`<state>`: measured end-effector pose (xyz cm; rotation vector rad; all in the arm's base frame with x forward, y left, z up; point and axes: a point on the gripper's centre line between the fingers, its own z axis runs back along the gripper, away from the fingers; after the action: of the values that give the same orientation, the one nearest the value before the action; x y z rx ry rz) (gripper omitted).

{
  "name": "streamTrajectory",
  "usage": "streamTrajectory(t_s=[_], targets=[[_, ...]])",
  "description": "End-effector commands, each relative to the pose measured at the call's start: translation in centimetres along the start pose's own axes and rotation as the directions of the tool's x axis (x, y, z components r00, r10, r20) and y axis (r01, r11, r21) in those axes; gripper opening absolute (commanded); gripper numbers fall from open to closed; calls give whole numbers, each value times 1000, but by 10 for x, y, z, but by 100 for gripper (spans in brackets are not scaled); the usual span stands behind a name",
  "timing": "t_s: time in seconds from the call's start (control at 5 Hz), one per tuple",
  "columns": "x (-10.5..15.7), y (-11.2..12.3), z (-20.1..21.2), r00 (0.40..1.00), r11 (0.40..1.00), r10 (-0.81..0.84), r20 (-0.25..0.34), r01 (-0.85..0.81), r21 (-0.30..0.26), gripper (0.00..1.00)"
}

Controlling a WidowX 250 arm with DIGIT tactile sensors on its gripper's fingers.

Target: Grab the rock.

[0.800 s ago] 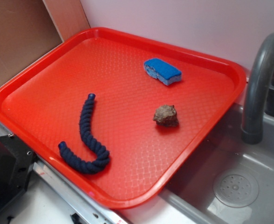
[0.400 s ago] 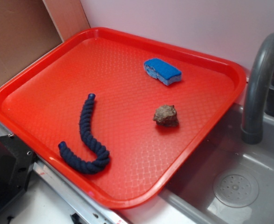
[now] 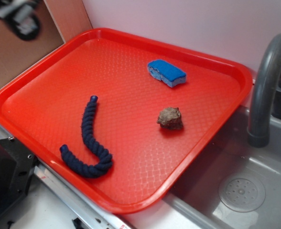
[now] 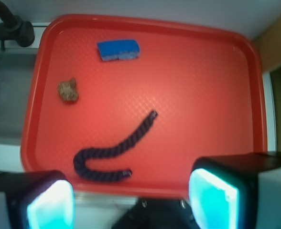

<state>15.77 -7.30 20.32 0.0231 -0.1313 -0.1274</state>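
Filling most of both views, a red tray sits beside a grey sink with a curved tap at the right of the exterior frame. On the tray, a dark blue rope curls at lower left, a blue sponge lies upper right, and the rock rests right of centre, apart from both and free to grasp. The gripper, blurred at the exterior frame's upper left, hangs high with jaws spread wide, empty, probably surveying before descending.
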Motion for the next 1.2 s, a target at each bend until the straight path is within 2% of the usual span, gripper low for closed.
streamTrajectory(t_s=[0.0,0.2,0.4,0.6,0.8,1.0], targets=[[45,-28,-54,998,998,-54,44,52,36,100],[63,-36,-83,997,997,-72,40,70,36,100],[71,-46,-106,996,995,-94,12,93,25,100],[73,-61,-119,988,988,-155,-10,154,-28,100],[69,-74,-134,969,969,-244,-44,242,-41,100],[72,-80,-149,960,961,-276,-44,277,-2,100]])
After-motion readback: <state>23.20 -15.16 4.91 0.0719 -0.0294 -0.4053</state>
